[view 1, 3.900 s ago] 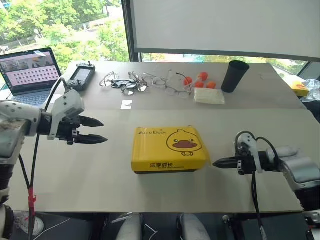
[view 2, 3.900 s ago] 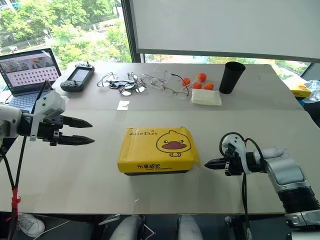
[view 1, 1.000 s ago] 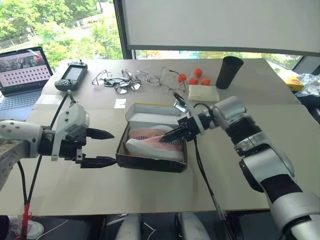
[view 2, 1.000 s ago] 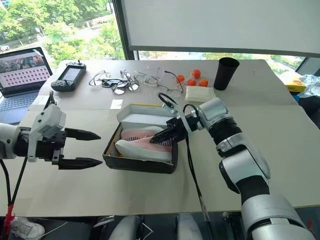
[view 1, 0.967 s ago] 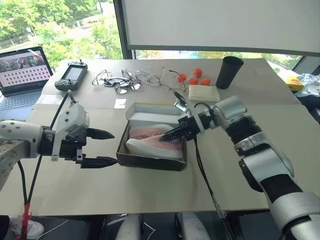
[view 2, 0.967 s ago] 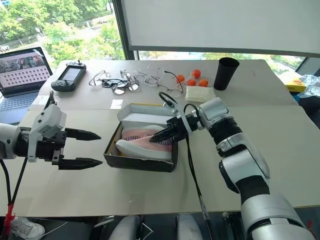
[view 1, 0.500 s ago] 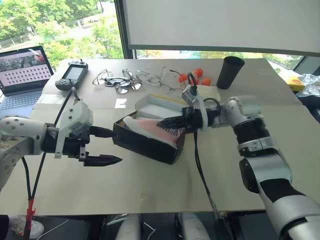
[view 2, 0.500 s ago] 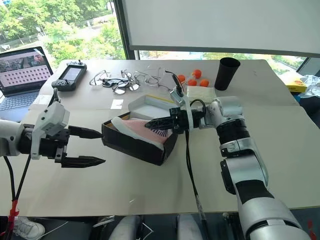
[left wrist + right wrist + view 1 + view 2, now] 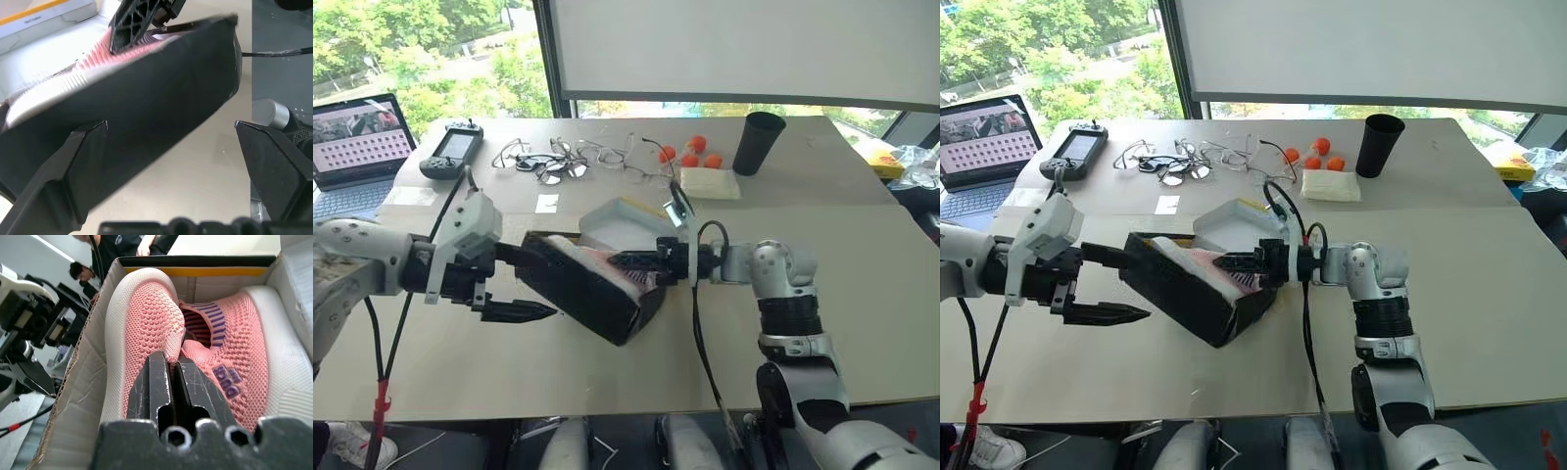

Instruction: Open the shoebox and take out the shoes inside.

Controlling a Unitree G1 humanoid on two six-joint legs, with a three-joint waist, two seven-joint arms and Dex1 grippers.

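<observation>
While the shoebox [image 9: 592, 284] hangs tilted above the table [image 9: 862, 294], its end toward nine o'clock raised and its lower corner near the tabletop, we grip a pink shoe [image 9: 195, 342] inside it with our right gripper [image 9: 172, 377]. Those fingers are clenched on the knit edge at the shoe's opening, as the right wrist view shows. Our left gripper [image 9: 514, 284] is released, its two fingers spread wide at nine o'clock of the box, one finger level with the dark side wall and the other below it; we cannot tell whether either touches the cardboard. The white inside of the lid [image 9: 626, 220] stands open at twelve o'clock of the box. Farther toward twelve o'clock lie eyeglasses [image 9: 548, 162], orange balls [image 9: 690, 152] and a black cup [image 9: 752, 142].
</observation>
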